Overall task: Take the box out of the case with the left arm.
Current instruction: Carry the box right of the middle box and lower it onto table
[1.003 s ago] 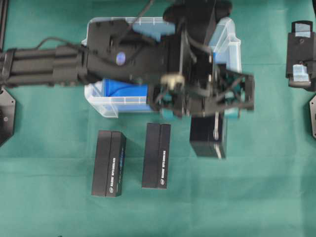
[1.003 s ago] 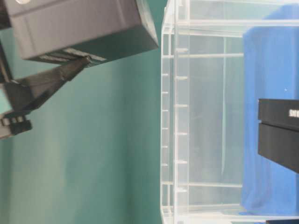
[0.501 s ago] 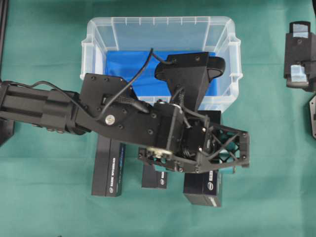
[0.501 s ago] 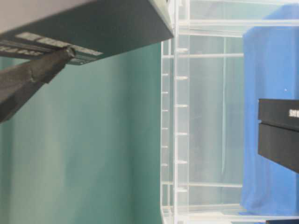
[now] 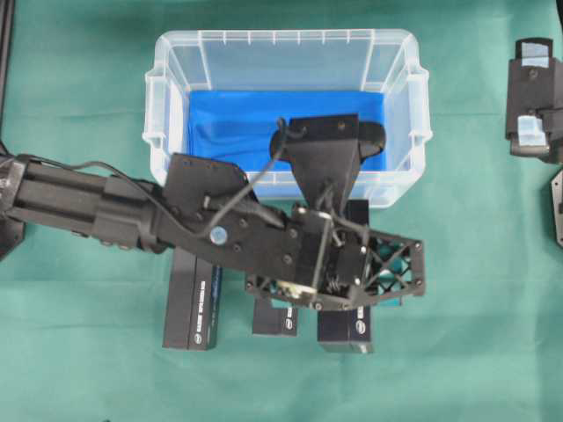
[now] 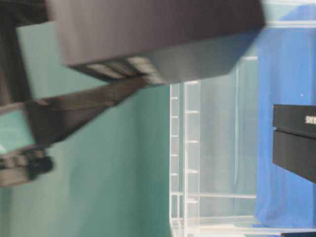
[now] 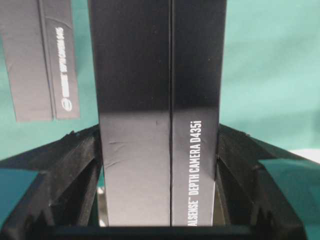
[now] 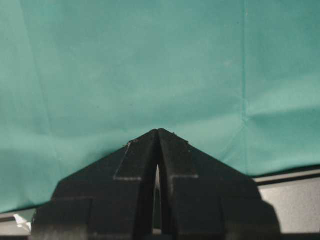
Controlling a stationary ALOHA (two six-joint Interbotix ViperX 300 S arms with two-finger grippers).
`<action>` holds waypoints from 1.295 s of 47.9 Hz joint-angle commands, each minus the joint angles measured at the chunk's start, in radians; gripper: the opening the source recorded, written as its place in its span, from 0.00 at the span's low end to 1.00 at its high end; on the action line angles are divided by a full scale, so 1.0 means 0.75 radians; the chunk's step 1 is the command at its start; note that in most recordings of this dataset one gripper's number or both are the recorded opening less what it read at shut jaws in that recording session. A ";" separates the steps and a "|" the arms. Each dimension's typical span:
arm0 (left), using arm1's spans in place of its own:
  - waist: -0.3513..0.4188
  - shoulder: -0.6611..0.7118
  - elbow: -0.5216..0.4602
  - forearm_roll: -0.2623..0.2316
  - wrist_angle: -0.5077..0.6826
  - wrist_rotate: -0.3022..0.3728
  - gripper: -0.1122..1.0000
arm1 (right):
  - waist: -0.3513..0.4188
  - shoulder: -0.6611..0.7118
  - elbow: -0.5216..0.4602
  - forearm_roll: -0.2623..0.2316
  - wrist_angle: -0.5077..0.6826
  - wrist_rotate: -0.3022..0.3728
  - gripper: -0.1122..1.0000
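Box gripped outside the case

The box (image 7: 160, 115) is clamped between the left tool (image 5: 352, 286) fingers, near side of the case (image 5: 167, 97), beside two boxes (image 5: 193, 303) on the green surface (image 5: 88, 369); the right tool (image 8: 158, 150) is closed.

Robotics lab bench: green cloth (image 5: 475, 264), depth-camera boxes (image 5: 193, 303).

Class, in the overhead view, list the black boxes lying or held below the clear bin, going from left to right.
Black rectangular box lying flat on the green cloth → second black box mostly under the arm → third black box held in the left pincer.
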State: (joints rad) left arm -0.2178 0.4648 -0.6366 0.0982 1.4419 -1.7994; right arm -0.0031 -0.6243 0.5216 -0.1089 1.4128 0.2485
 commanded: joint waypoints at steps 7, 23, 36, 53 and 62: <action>-0.010 -0.029 0.141 0.022 -0.221 -0.006 0.65 | -0.002 -0.002 -0.010 -0.002 -0.004 0.002 0.12; -0.006 -0.010 0.342 0.029 -0.387 -0.031 0.65 | 0.000 -0.002 -0.008 -0.002 -0.004 0.002 0.12; -0.006 0.037 0.438 0.031 -0.495 -0.031 0.65 | -0.002 -0.002 -0.002 -0.002 -0.004 0.002 0.12; 0.000 0.057 0.458 0.029 -0.550 -0.022 0.64 | 0.000 -0.002 0.002 -0.002 -0.004 0.000 0.12; -0.002 0.059 0.450 0.025 -0.581 -0.010 0.64 | 0.000 -0.002 0.002 -0.002 -0.004 0.000 0.12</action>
State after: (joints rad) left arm -0.2224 0.5308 -0.2838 0.1135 1.0216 -1.8101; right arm -0.0031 -0.6243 0.5323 -0.1089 1.4128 0.2485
